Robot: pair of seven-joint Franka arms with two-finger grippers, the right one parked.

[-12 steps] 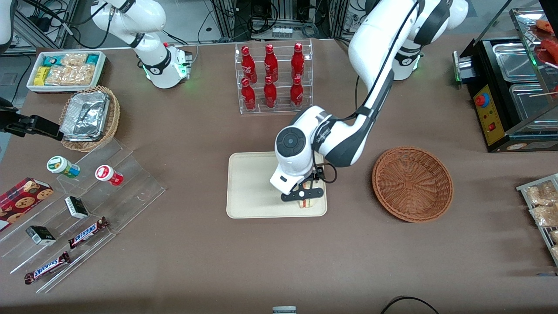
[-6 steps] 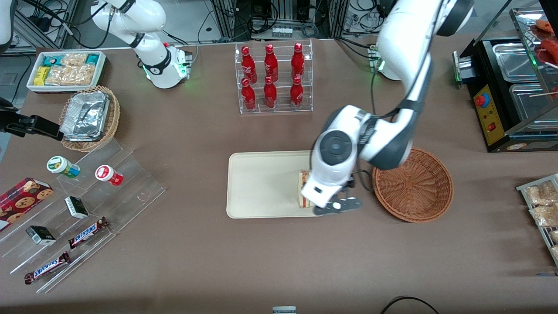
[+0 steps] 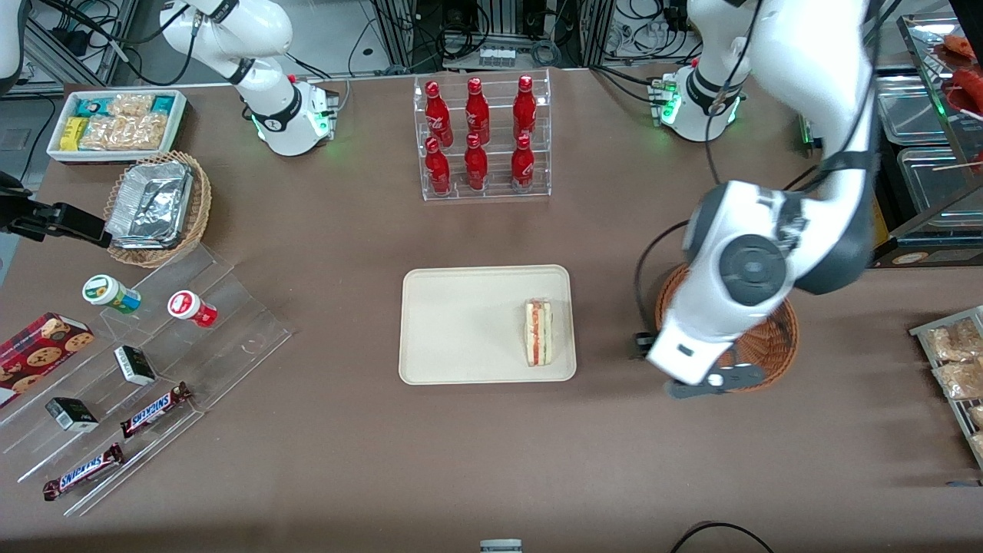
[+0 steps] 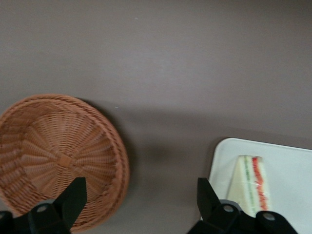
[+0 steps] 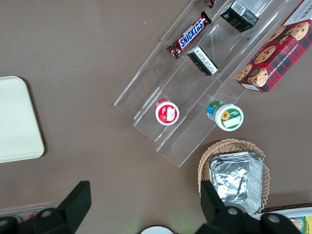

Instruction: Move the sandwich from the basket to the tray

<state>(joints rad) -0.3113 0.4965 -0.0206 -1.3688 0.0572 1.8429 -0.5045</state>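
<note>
Your sandwich [image 3: 538, 332] is on the tray [image 3: 461, 322], close to the rim at the working arm's end and nearer the front camera than the tray's middle. The basket [image 3: 776, 330] holds nothing that you can see. I'd judge the placing done, so what remains is keeping it that way.

The gripper [image 3: 714, 380] hangs over the basket's near rim. Its fingers are spread wide with nothing between them, and it is well apart from the sandwich.

Things that could still go wrong:

- **Basket:** From the front you cannot read the gripper's height, and the wrist body covers much of the basket. If you drop or swing low from here, a finger could catch the woven rim and drag or flip the basket, which looks light.
- **Sandwich:** It seems to rest on a narrow side with the red and green filling edge showing upward. A wrapped wedge like that may topple if the table is jolted. It sits so close to the rim that a nudge to the tray could slide it against the rim or over it.
- **Cable:** A black cable loops down from the arm just beside the basket. A fast turn could snag it on the wicker.
</note>
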